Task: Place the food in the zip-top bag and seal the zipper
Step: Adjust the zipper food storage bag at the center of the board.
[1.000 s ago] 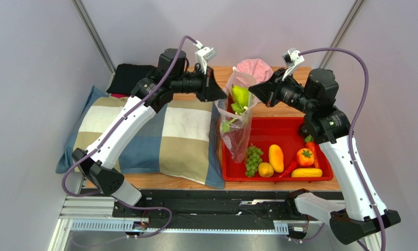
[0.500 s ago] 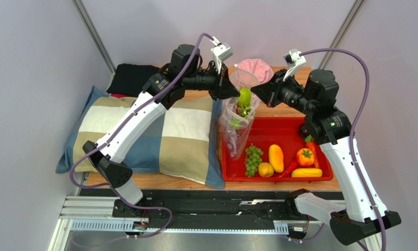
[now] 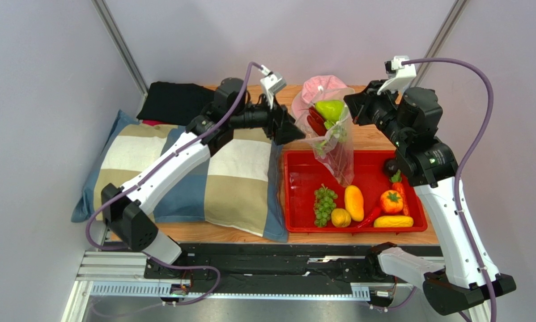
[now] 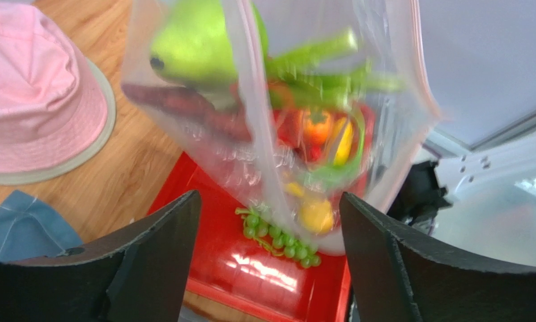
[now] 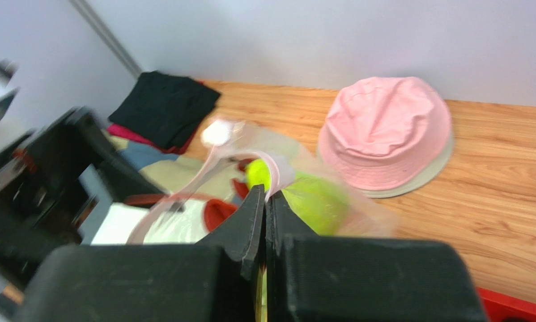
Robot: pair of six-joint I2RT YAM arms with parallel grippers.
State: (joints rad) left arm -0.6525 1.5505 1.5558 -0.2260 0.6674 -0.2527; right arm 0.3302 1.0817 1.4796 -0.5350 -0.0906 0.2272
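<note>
Swinging rightward since a moment ago, the bag [image 3: 336,149] is hanging over the far rim of the red tray [image 3: 287,194] on the right side of the wooden tabletop [image 3: 371,142], pear [image 3: 329,109] inside. The right gripper [image 3: 350,107] is pinching its mouth edge tight; the left gripper [image 3: 292,129] is gaping wide, holding nothing, before pale lilac walls [image 3: 318,33].

A checked pillow [image 3: 230,174] fills the left of the desk [image 3: 368,137], with a folded black cloth [image 3: 173,99] behind it. A pink hat [image 3: 316,85] sits top centre. Lower right, a red tray [image 3: 299,194] holds a tomato [image 3: 391,201] and a yellow mango [image 3: 354,202].
</note>
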